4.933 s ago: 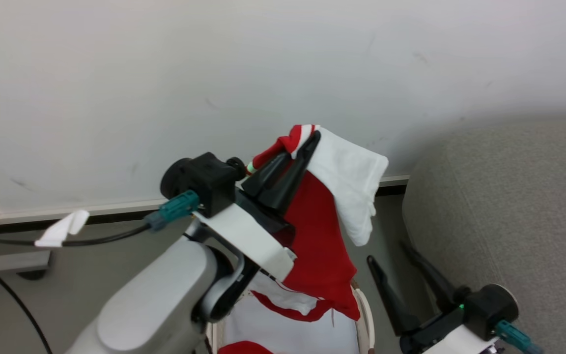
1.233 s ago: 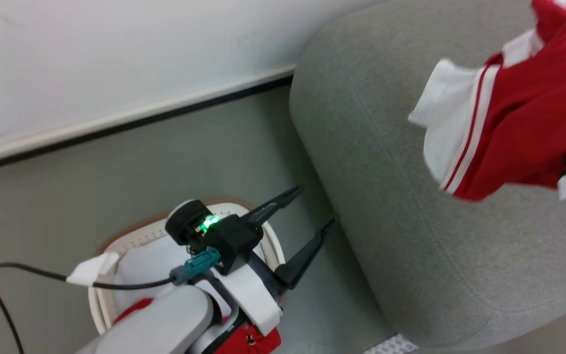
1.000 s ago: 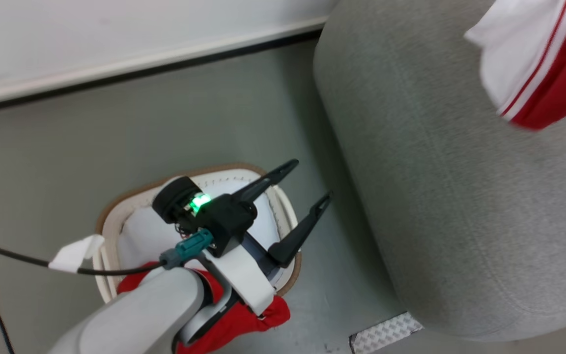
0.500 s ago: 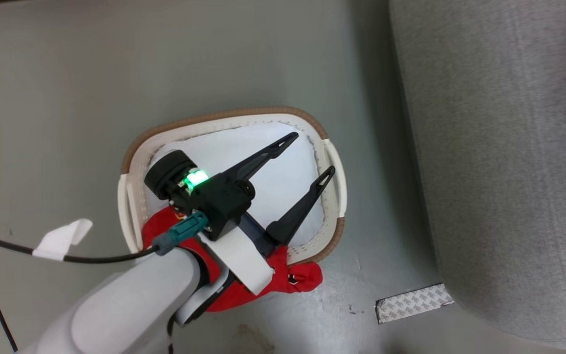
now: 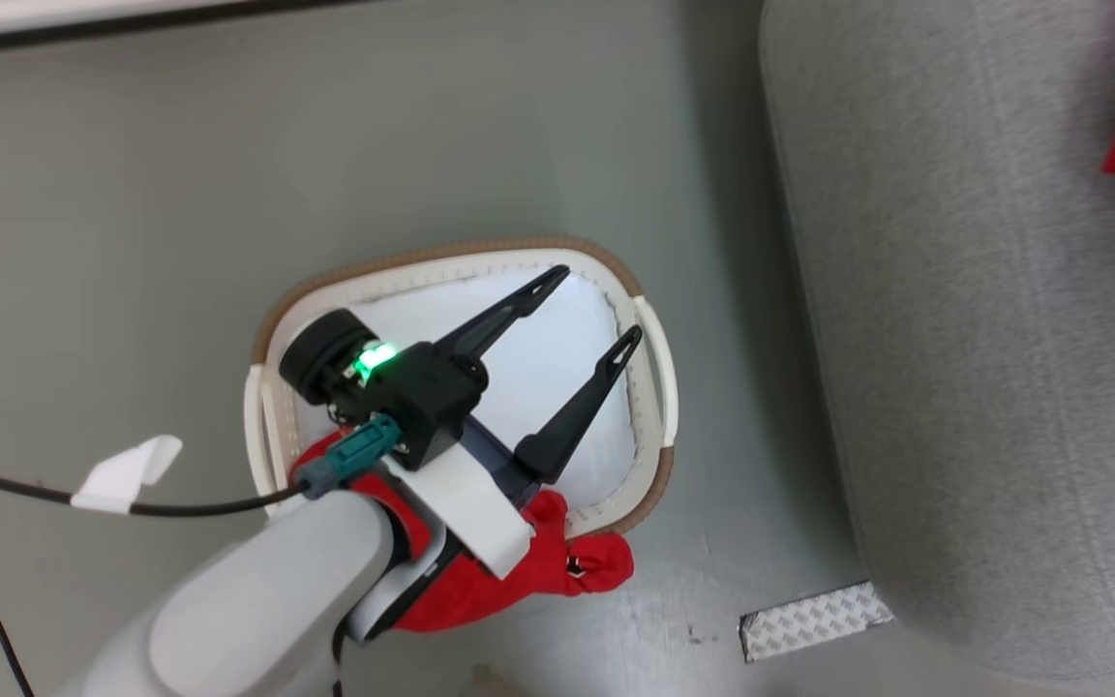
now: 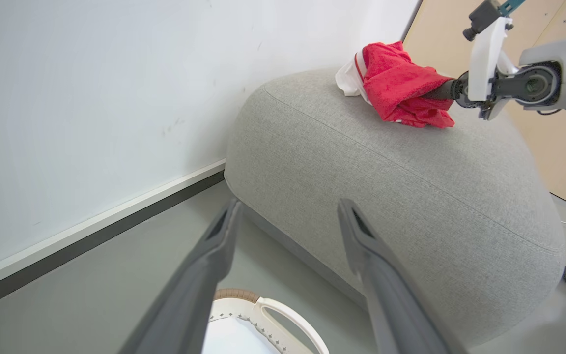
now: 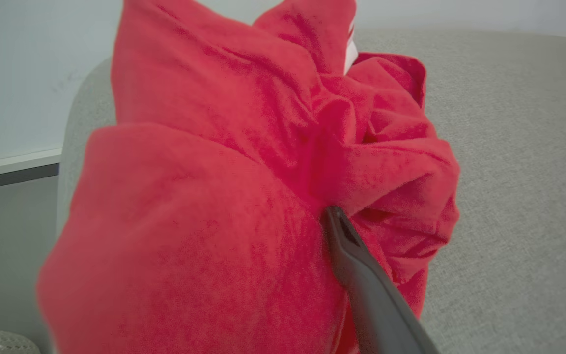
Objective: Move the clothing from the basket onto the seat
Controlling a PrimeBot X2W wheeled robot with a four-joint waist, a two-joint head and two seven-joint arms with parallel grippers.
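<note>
A: How does the left gripper (image 5: 598, 303) stand?

B: Spread wide, with nothing between its fingers. Right under the tips is the white liner of the basket (image 5: 652, 387). Further back, beneath its wrist, a second garment (image 5: 528, 581), red, is bunched at that end of the basket and hangs out over the rim.

A: And the seat (image 5: 954, 339)?

B: Ahead of those fingers and off to their right, just beside the basket. In the left wrist view its rounded grey end rises beyond the two tips.

A: What about the right gripper (image 6: 444, 91)?

B: Its finger ends are buried in a red garment (image 6: 401, 83) with a white sleeve. In its own wrist view one dark finger (image 7: 361, 285) shows. Cloth is heaped against it and covers the side where the other finger would be, but the jaws are apart.

A: Where does that garment lie?

B: Bunched around the finger ends, with its lower folds resting on top of the seat. Grey upholstery runs on beyond the finger and to its right
</note>
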